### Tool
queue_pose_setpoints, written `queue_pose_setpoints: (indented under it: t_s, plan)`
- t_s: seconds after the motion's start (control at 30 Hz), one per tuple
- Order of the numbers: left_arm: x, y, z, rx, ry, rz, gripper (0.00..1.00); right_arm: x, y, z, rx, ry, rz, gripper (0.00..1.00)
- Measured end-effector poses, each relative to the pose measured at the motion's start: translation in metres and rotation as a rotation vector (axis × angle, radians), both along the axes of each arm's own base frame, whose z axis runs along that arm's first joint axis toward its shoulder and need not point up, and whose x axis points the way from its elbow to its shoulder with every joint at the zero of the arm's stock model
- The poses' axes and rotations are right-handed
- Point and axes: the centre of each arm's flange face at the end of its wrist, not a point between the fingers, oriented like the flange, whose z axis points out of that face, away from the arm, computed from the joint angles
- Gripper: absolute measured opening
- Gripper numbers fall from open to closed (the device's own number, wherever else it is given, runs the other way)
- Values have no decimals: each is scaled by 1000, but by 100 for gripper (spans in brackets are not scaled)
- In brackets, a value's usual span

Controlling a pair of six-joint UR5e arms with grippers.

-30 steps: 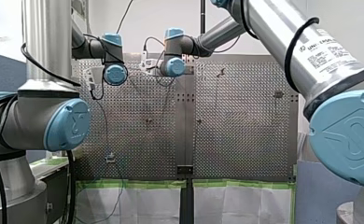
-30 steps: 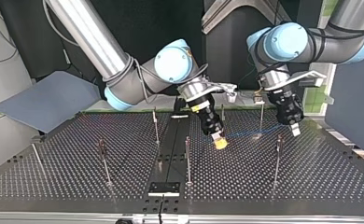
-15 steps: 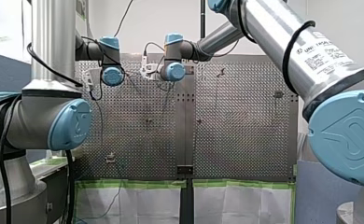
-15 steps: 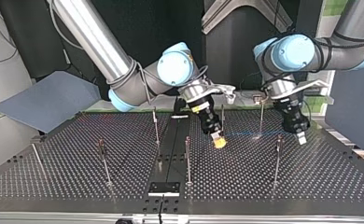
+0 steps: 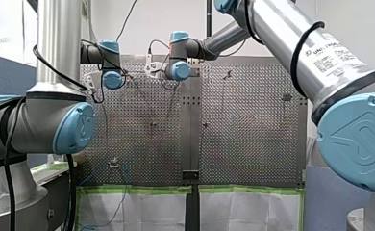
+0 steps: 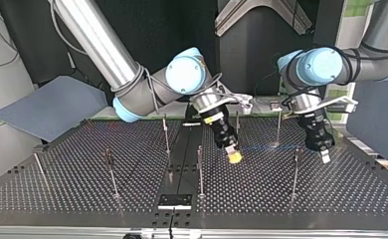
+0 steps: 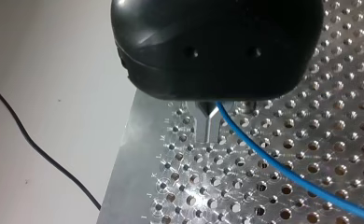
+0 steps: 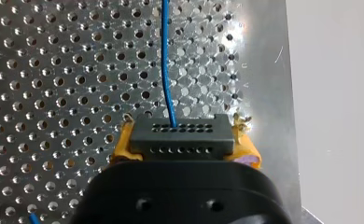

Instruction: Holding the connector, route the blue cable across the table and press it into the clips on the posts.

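Both pairs of jaws are clamped: the right arm (image 6: 95,37) on the dark perforated connector (image 8: 178,136), the left arm (image 6: 326,67) on the thin blue cable (image 8: 165,60) strung between them beside the slim metal post (image 6: 278,124).

Our 2 wrists tilt downward. Our right gripper (image 6: 235,157) clamps the connector (image 8: 179,136); our left gripper (image 6: 325,156) has its fingers pressed together.

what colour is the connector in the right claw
Dark grey; the connector shows best in the right wrist view.
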Motion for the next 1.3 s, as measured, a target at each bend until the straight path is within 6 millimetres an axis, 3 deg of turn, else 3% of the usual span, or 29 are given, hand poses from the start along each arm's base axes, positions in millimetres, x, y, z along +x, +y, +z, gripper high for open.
queue_pose_setpoints:
  t_s: [0.27, 0.53, 0.9, 0.97, 1.0, 1.07, 1.1, 1.17, 1.2, 1.27, 1.3]
  plan:
    - [22, 14, 5, -13, -32, -23, 0, -6, -12, 0, 1, 0, -18, 0]
    - [43, 26, -18, -8, 3, -47, 0, -10, -21, 8, -8, -11, -31, 0]
    - [49, 33, -21, -25, -3, -71, 0, -11, -23, 11, -11, -9, -38, 0]
    - [49, 34, -22, -31, -1, -70, 21, -11, -23, 10, -10, -6, -38, 0]
    - [49, 34, -22, -34, 2, -69, 21, -11, -23, 10, -10, -5, -39, 0]
    - [48, 34, -23, -38, 12, -66, 47, -11, -23, 10, -9, -3, -42, 0]
    - [47, 34, -24, -41, 21, -65, 47, -11, -23, 10, -8, -1, -44, 0]
    - [45, 33, -26, -46, 38, -60, 68, -12, -22, 9, -6, 4, -52, 0]
    - [44, 33, -27, -49, 48, -54, 68, -12, -22, 9, -5, 7, -55, 0]
    - [42, 34, -28, -54, 64, -42, 100, -12, -21, 8, -3, 16, -64, 0]
    - [40, 34, -28, -57, 73, -32, 100, -13, -21, 7, -2, 21, -68, 0]
